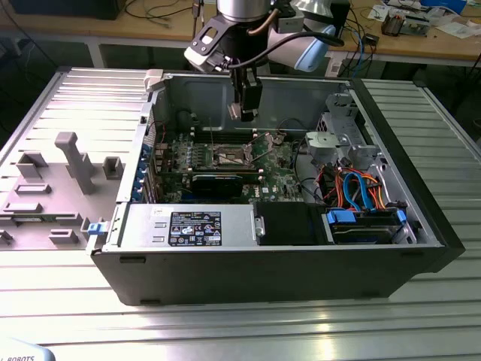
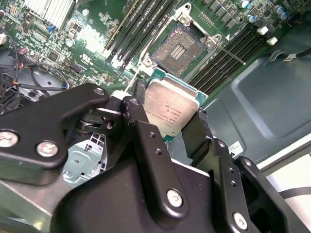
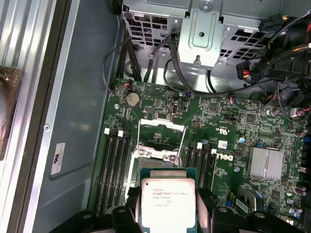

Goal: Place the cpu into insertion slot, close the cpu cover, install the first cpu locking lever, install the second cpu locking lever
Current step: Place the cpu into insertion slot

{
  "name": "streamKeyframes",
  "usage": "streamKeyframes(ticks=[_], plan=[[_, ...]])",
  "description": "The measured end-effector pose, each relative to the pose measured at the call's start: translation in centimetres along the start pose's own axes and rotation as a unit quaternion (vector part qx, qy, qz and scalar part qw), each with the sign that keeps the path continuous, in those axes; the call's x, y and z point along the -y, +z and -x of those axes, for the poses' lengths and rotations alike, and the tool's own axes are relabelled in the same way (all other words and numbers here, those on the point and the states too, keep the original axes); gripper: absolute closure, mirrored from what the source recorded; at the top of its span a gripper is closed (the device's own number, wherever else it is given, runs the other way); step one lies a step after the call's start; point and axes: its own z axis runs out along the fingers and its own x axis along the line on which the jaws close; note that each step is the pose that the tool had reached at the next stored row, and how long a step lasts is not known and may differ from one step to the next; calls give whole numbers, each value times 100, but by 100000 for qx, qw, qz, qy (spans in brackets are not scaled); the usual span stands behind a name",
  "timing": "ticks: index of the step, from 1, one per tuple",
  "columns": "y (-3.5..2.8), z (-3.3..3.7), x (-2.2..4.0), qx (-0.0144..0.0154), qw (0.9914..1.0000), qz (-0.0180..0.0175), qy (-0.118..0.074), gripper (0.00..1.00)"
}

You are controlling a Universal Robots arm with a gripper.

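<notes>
Fingers (image 2: 142,127) of our gripper (image 2: 168,115) pinch the cpu (image 2: 173,103) by 2 opposite edges, holding it in the air near the bare, uncovered insertion slot (image 2: 177,47), so we judge 0 of 4 steps done: seating, closing and 2 lockings are all left.

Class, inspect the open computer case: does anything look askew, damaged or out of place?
Nothing stands out. The hand grips the cpu by two opposite edges above the motherboard, and the insertion slot lies open and bare, with no visible damage.
</notes>
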Motion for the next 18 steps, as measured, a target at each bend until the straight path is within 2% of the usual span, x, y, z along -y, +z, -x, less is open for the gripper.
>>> streamKeyframes(ticks=[5, 6, 8, 18], plan=[[99, 1, 8, 161, 99981, 38, 1963, 46], [131, -1, 10, 179, 99976, 43, 2177, 46], [153, -1, 12, 182, 99976, 40, 2190, 46], [167, -1, 13, 186, 99976, 40, 2195, 46]])
